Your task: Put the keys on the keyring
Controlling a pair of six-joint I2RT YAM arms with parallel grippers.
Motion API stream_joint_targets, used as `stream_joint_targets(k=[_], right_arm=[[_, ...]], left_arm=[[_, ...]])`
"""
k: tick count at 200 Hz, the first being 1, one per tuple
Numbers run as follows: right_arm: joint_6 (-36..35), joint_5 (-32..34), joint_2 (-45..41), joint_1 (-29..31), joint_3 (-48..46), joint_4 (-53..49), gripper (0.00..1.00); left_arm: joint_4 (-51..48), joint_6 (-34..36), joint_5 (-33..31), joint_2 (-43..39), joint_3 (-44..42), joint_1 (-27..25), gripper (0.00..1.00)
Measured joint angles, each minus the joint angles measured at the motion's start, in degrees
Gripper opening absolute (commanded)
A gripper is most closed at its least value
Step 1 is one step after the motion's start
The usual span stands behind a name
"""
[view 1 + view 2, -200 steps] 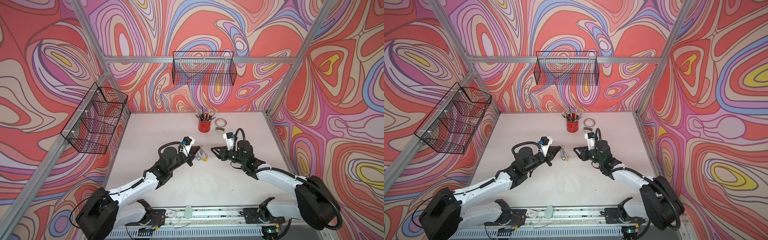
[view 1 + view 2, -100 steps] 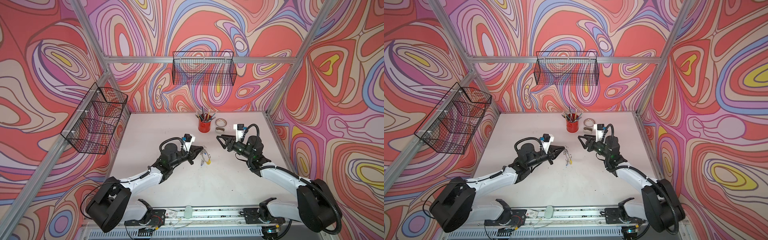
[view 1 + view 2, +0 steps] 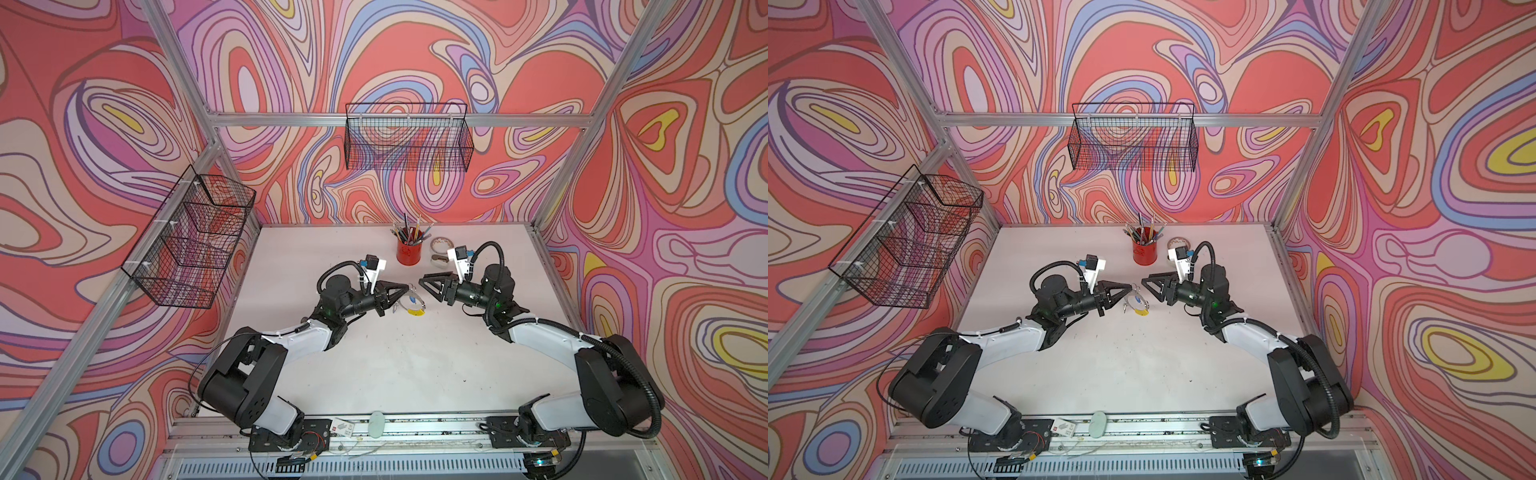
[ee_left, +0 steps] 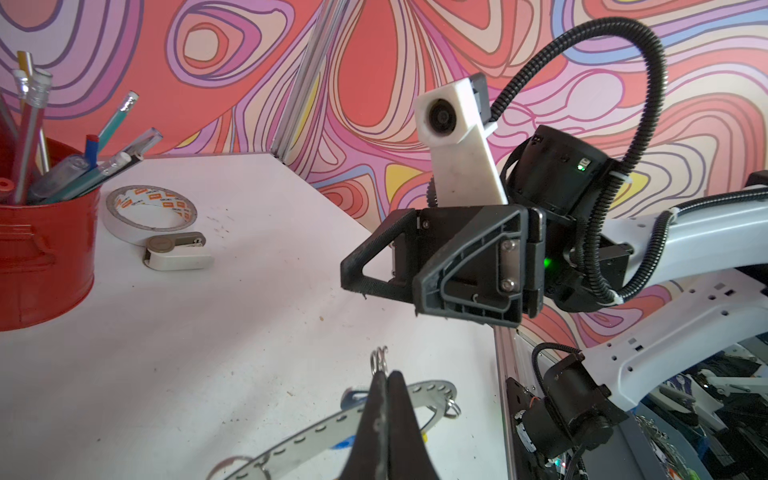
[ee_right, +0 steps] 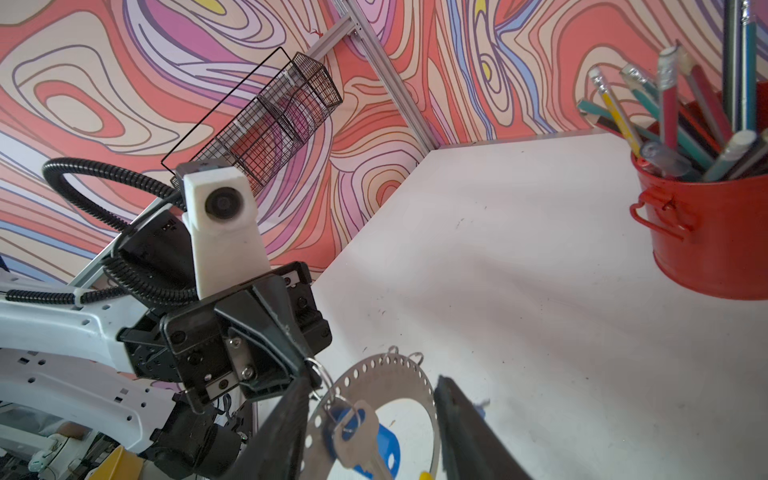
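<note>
Clenching a split ring (image 5: pixel 318 372) in the left claw (image 3: pixel 405 286), at the rim of the keyring (image 5: pixel 388 365), near the middle of the bench (image 3: pixel 395 374). Facing it almost tip to tip with the right claw (image 3: pixel 429 289) spread and empty, keyring and blue-tagged key (image 5: pixel 355 432) straight ahead and slightly below. Probably calls for only a short forward reach.

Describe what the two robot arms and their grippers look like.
The left arm and right arm have white shells between black joints. The left gripper and right gripper have black, open-framed triangular fingers. A white camera mount sits above each, with a ribbed black hose looping behind. Green lights glow on the right wrist.
</note>
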Motion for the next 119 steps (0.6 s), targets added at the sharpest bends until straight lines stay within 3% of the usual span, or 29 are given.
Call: stream_joint_targets(k=[33, 119], right_arm=[[0.22, -1.99, 2.80, 0.28, 1.11, 0.37, 0.43], [1.55, -3.65, 3.48, 0.66, 1.11, 2.89, 0.46]], left_arm=[[1.60, -0.87, 1.25, 0.15, 0.42, 0.04, 0.00], [4.46, -2.34, 2.01, 1.60, 0.92, 0.39, 0.00]])
